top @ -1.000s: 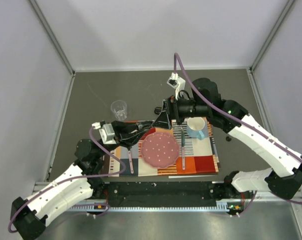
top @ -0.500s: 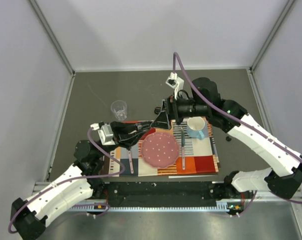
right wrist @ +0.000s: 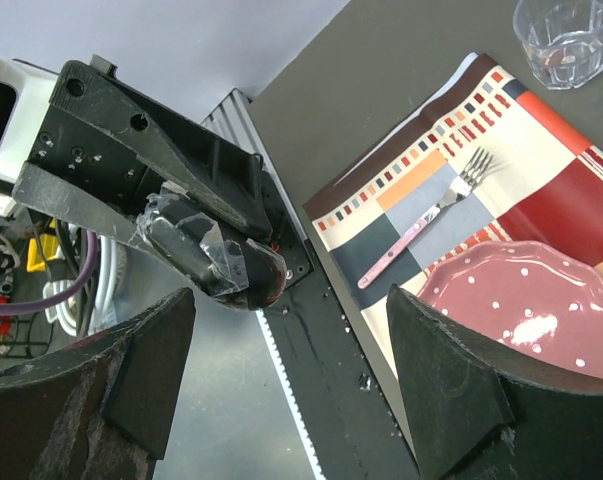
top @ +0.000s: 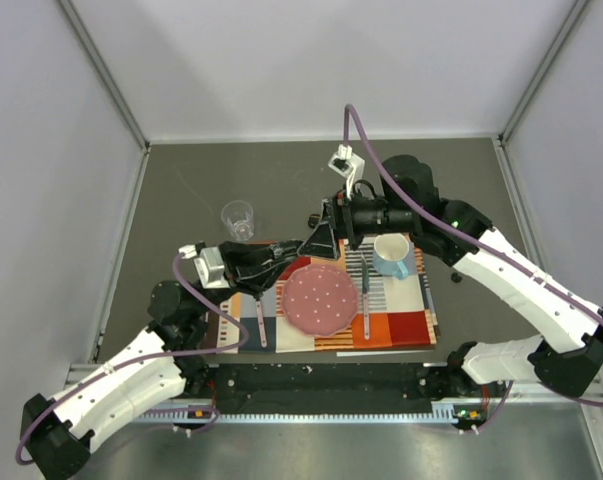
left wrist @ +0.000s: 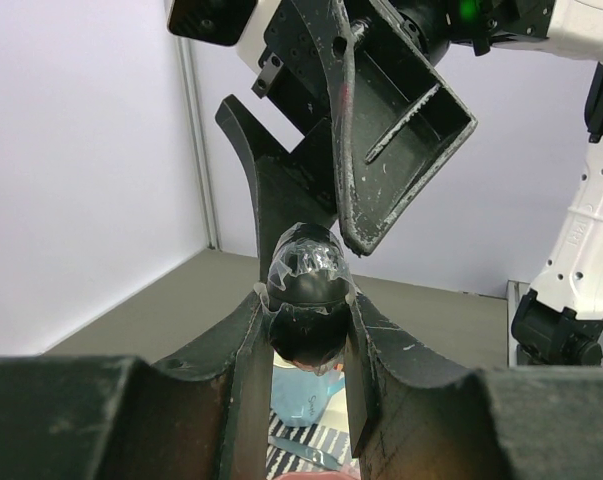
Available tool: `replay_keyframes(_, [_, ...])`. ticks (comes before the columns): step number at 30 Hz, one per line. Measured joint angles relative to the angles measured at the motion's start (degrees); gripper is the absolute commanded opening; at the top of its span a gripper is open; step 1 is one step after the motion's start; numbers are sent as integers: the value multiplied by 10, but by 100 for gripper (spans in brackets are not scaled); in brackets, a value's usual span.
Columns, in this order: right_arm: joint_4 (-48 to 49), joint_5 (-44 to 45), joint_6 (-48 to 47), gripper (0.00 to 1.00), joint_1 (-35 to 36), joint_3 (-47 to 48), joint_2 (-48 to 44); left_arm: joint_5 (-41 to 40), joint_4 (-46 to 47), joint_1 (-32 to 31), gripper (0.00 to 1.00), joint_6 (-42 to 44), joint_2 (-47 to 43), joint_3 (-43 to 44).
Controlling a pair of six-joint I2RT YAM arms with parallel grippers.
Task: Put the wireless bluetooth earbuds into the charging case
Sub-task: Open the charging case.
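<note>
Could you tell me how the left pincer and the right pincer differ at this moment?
The left pincer is shut on the charging case; the right pincer is open and empty. The left pincer reaches rightward, the right pincer leftward. Both are raised, facing each other.

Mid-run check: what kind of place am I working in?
Likely an enclosed lab test cell: white panel walls, a metal frame, and a staged placemat with pink plate and blue mug.
</note>
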Motion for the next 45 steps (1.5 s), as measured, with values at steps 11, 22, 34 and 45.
replay_keyframes(11, [0,9,-2,73,0,0,5,-17,1,0,0,-12,3,0])
replay_keyframes(22, [-12,13,-5,73,0,1,9,23,5,8,0,-5,11,0])
replay_keyframes(34, [10,0,11,73,-44,18,30,78,21,2,0,12,17,-14])
replay_keyframes(45, [26,-3,21,76,-60,18,54,32,36,0,0,9,23,-14])
